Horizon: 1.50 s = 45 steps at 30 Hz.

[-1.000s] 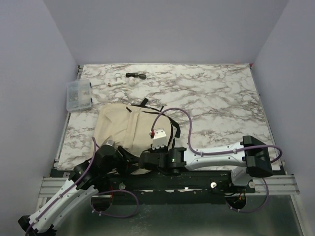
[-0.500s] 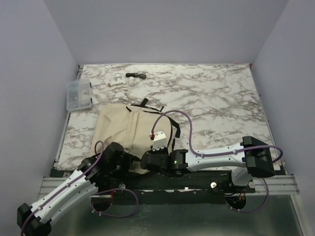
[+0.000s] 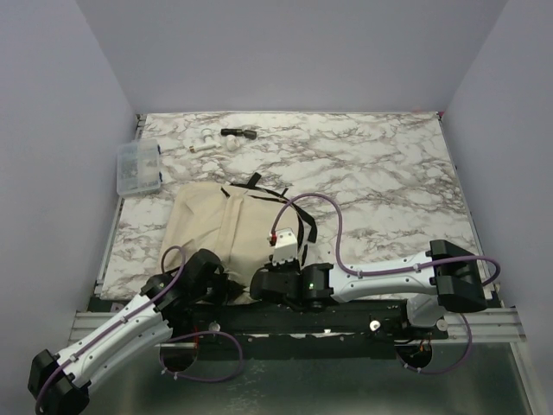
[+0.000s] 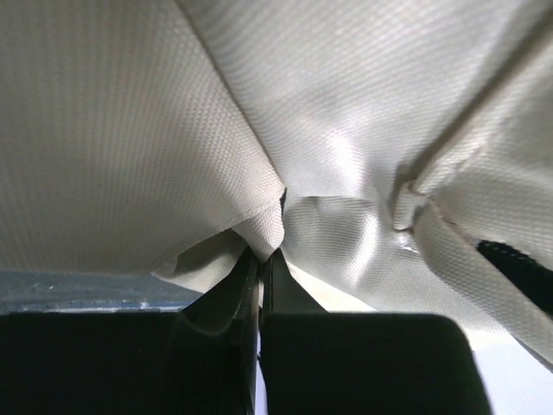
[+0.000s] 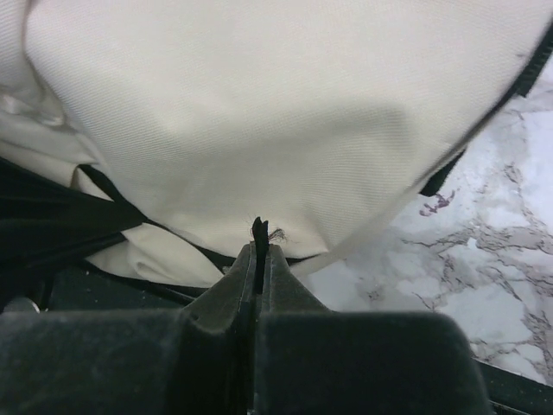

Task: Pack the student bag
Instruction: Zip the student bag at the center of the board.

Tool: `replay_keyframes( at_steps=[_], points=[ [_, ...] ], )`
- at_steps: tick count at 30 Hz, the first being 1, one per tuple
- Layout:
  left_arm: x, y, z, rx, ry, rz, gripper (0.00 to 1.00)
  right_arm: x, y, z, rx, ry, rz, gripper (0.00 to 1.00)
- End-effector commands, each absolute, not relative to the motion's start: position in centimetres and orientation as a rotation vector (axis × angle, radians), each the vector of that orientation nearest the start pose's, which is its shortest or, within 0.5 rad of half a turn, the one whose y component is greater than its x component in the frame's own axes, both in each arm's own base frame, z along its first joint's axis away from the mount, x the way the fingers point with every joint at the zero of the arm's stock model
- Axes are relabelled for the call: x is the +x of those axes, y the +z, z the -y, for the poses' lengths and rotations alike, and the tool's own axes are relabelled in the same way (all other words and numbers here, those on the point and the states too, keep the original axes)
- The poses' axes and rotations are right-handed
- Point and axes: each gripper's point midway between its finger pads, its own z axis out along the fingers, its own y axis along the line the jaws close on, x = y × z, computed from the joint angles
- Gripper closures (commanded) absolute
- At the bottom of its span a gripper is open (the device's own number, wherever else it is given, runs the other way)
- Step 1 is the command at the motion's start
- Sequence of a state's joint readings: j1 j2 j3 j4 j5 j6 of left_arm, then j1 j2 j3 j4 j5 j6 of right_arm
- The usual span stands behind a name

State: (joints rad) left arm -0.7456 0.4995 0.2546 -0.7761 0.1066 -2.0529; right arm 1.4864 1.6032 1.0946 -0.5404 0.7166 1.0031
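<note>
The student bag (image 3: 216,226), a beige canvas backpack with black straps, lies at the near left of the marble table. My left gripper (image 4: 261,252) is shut on a fold of the bag's beige fabric (image 4: 259,229) at its near edge. My right gripper (image 5: 259,246) is shut on a thin black strap end (image 5: 259,232) at the bag's near edge; the beige bag (image 5: 259,112) fills that view. In the top view both grippers (image 3: 226,285) (image 3: 259,284) sit close together at the bag's near edge. No books show.
A small clear plastic box (image 3: 139,168) stands at the far left edge. A black tool (image 3: 238,133) and small white pieces (image 3: 204,143) lie at the back. The table's near edge and the black rail (image 3: 346,318) are just below the grippers.
My left gripper has come down and shut at the bag's near edge. The bag's near edge has shifted slightly toward me. The right gripper has kept its hold.
</note>
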Motion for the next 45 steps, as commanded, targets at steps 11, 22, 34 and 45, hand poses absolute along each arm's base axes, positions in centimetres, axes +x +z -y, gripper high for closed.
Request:
replay_keyframes(
  at_steps=[11, 22, 34, 45],
  points=[
    [10.5, 1.8, 10.7, -1.768, -0.567, -2.238, 1.00, 19.5, 14.3, -24.4, -0.014, 0.050, -2.116, 1.00],
    [13.4, 10.2, 13.9, -1.020, -0.889, -2.291, 0.99, 18.7, 19.3, -31.8, -0.397, 0.674, -2.010, 1.00],
    [11.7, 20.3, 21.9, 0.114, -1.246, -2.189, 0.29, 15.9, 18.7, -33.0, -0.314, 0.860, -2.170, 1.00],
    [12.8, 22.7, 24.2, 0.293, -1.035, -2.113, 0.24, 16.1, 19.6, -31.7, -0.177, 0.846, -2.205, 1.00]
  ],
)
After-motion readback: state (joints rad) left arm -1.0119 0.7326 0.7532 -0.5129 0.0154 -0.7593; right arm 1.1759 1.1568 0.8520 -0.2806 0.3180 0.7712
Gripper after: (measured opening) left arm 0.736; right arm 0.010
